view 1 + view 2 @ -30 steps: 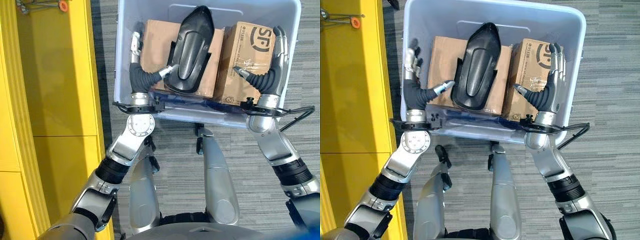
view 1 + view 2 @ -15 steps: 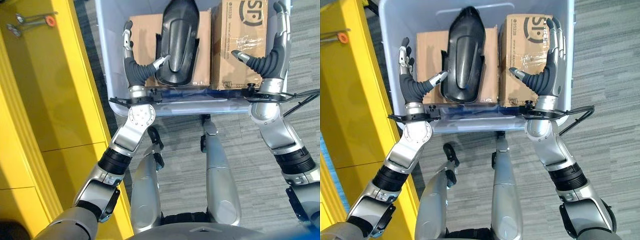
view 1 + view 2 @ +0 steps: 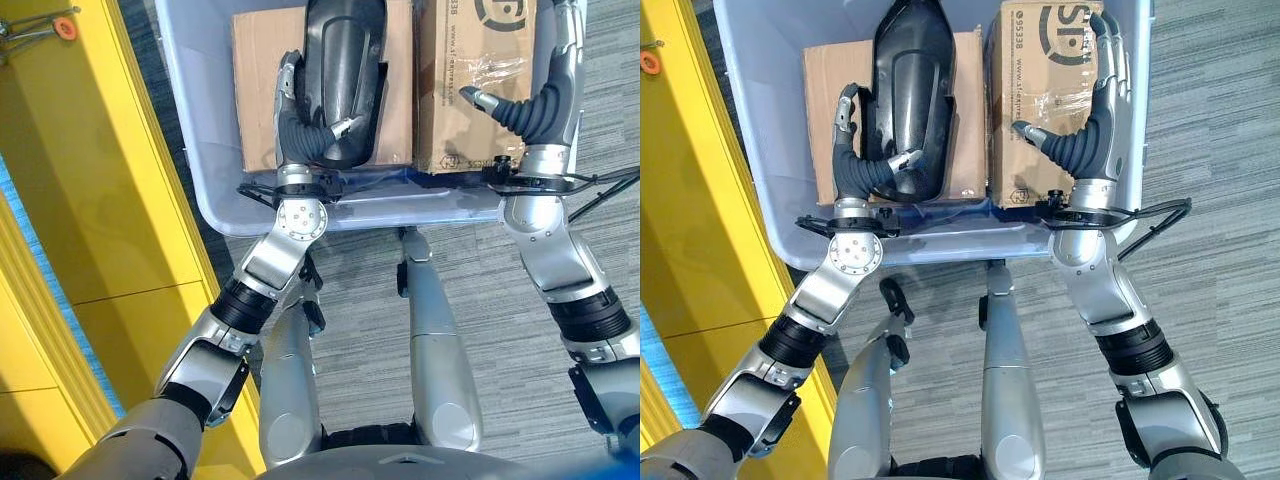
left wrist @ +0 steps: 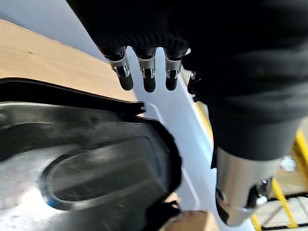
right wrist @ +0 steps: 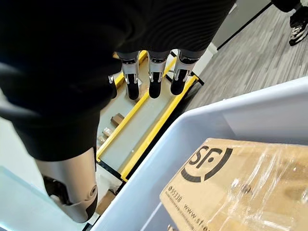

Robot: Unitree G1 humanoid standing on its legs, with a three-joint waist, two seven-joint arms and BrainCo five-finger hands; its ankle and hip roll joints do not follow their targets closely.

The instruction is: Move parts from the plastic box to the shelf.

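Standing beside the plastic box [image 3: 190, 150] on the robot's left is the yellow shelf [image 3: 90, 200], its flat faces running alongside the pale bin. Inside the box lie two cardboard boxes, a flat one [image 3: 825, 110] toward the left and a taller taped one [image 3: 1050, 90] toward the right, and on the flat one rests the black moulded part [image 3: 905, 90], the piece to be moved, its long axis running away from the robot with the narrow end farthest. The left hand [image 3: 855, 165] is the nearer: its straight, relaxed fingers [image 4: 126, 82] stand along the part's left edge and its thumb reaches across the near end, though contact cannot be made out. The right hand [image 3: 1090, 135] hovers spread and holding nothing over the taped box, well apart from the part.
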